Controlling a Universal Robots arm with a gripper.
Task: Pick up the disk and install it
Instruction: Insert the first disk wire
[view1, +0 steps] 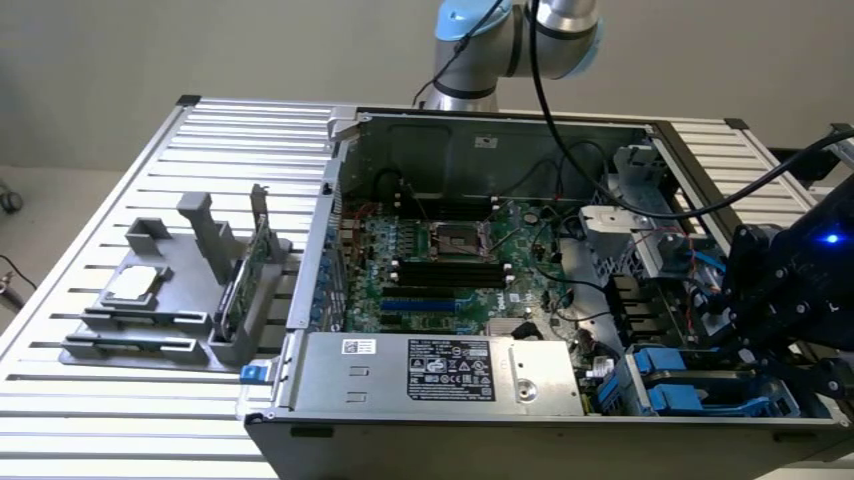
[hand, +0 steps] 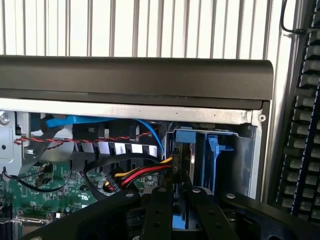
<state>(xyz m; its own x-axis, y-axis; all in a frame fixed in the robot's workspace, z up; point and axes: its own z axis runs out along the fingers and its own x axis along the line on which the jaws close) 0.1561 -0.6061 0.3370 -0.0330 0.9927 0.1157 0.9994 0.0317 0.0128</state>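
My gripper (hand: 178, 196) hangs over the drive bay at the front corner of the open computer case (view1: 454, 290), on the exterior view's right. Its two black fingers (hand: 159, 205) stand close together with a thin dark strip between them, which I take to be the edge of the disk (hand: 180, 221). The disk is held edge-on and reaches toward the bay, and most of it is hidden by the fingers. In the exterior view the black gripper body (view1: 767, 300) covers the disk.
Blue carriers (view1: 674, 375) sit in the bay below the gripper. Red, yellow and black power wires (hand: 137, 175) and a blue cable (hand: 75, 120) run close beside the fingers. A grey fixture tray (view1: 160, 300) on the slatted table holds a silver chip (view1: 134, 285) and a green card (view1: 254, 270).
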